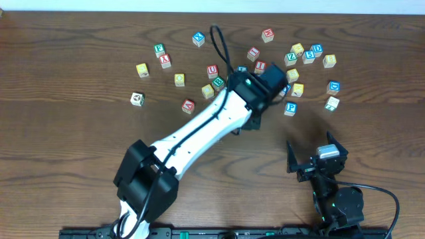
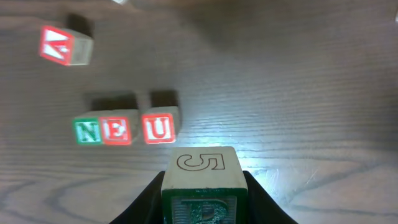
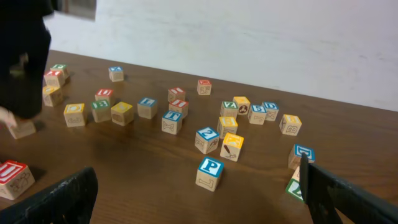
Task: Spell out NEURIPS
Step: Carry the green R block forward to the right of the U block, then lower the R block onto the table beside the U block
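In the left wrist view, cubes with a green N [image 2: 87,132], a red E [image 2: 117,132] and a red U [image 2: 158,129] stand side by side in a row. My left gripper [image 2: 200,208] is shut on a wooden cube [image 2: 200,171] just in front of the U. That cube has a 5 on top and a green letter on its near face, which looks like R but is cut by the frame edge. Overhead, the left gripper [image 1: 267,85] hides the row. A blue P cube [image 1: 290,108] lies between the arms and also shows in the right wrist view [image 3: 210,171]. My right gripper [image 1: 313,155] is open and empty.
Many other letter cubes lie scattered across the far half of the table, among them a red U cube [image 1: 212,70], a red A cube [image 1: 188,105] and a cluster at the far right [image 1: 309,54]. A red-faced cube [image 2: 62,46] lies beyond the row.
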Action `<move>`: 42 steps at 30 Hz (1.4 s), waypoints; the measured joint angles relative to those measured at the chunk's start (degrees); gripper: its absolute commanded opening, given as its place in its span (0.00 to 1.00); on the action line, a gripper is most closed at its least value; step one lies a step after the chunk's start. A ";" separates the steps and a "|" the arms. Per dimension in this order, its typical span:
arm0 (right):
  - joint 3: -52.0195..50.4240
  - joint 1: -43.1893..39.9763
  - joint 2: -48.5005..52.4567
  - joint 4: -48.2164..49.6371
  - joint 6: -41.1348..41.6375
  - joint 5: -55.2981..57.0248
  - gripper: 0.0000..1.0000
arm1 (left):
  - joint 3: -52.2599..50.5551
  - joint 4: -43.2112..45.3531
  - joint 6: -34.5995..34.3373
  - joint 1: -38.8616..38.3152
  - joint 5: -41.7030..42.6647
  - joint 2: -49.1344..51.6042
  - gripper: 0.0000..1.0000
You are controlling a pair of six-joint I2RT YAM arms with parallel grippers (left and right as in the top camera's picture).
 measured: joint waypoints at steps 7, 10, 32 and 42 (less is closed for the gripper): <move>0.00 0.00 0.00 0.00 0.00 0.00 0.99 | -7.41 9.66 -1.09 -2.91 0.57 0.00 0.15; 0.00 0.00 0.00 0.00 0.00 0.00 0.99 | -10.03 12.44 -1.33 -3.02 1.38 0.00 0.15; 0.00 0.00 0.00 0.00 0.00 0.00 0.99 | -14.75 20.39 -2.03 -2.93 1.57 4.76 0.16; 0.00 0.00 0.00 0.00 0.00 0.00 0.99 | -14.97 20.87 -3.61 -2.89 1.57 7.39 0.09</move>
